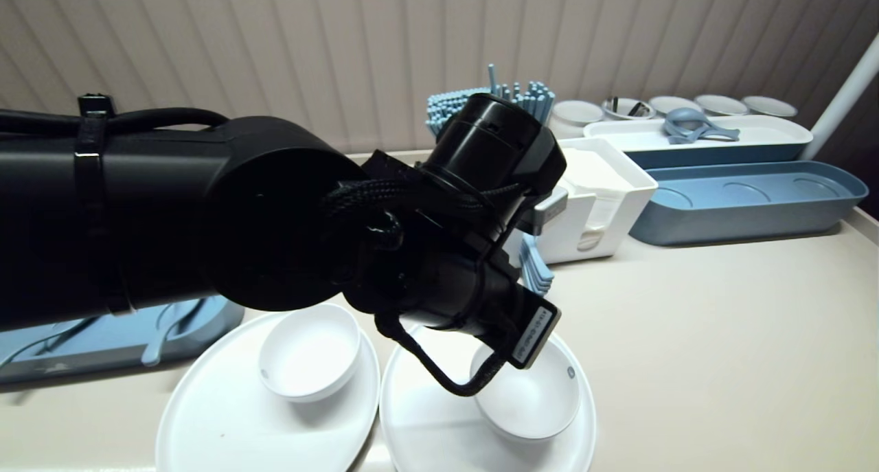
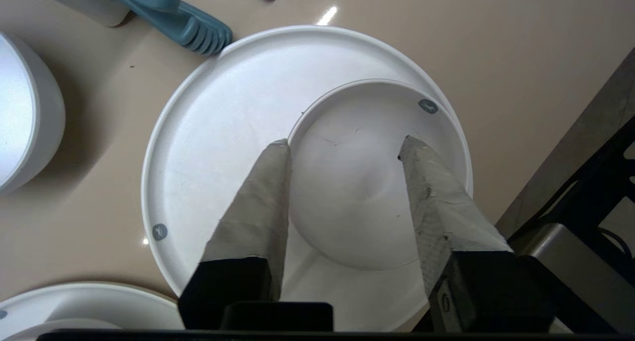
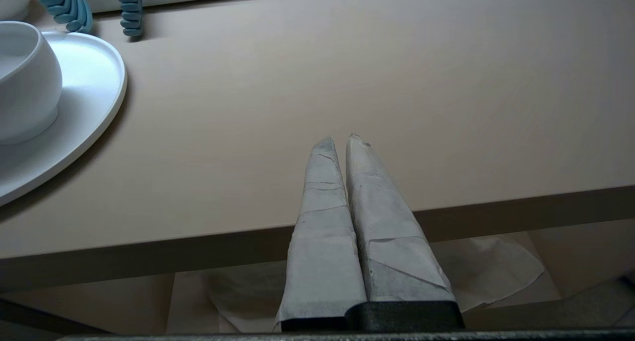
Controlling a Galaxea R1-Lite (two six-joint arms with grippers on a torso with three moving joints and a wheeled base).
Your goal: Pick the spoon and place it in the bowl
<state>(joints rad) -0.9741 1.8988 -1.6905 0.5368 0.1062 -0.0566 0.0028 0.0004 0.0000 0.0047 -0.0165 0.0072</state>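
- A white bowl (image 2: 357,192) is found upright on a white plate (image 2: 208,147), set off-centre and close to the plate's rim
- The bowl is judged rigid, smooth-walled and fairly light; its surface is likely slippery, and chipping is to be feared if it is ceramic, which cannot be confirmed
- The thin rim wall is judged the best place for a hold, pinched with one finger inside and one outside
- The left gripper (image 2: 345,145) is held directly over the bowl with its jaws parted and nothing grasped: one finger (image 2: 263,202) is placed just outside the rim, the other over the bowl's inside
- A stack of blue utensils (image 2: 183,26) is noted on the table (image 1: 721,334) just beyond the plate
- A second bowl (image 1: 309,355) is seated on a second plate (image 1: 226,417) alongside, to the robot's left
- The right gripper (image 3: 340,140) is parked at the table's near edge, its fingers pressed together on nothing
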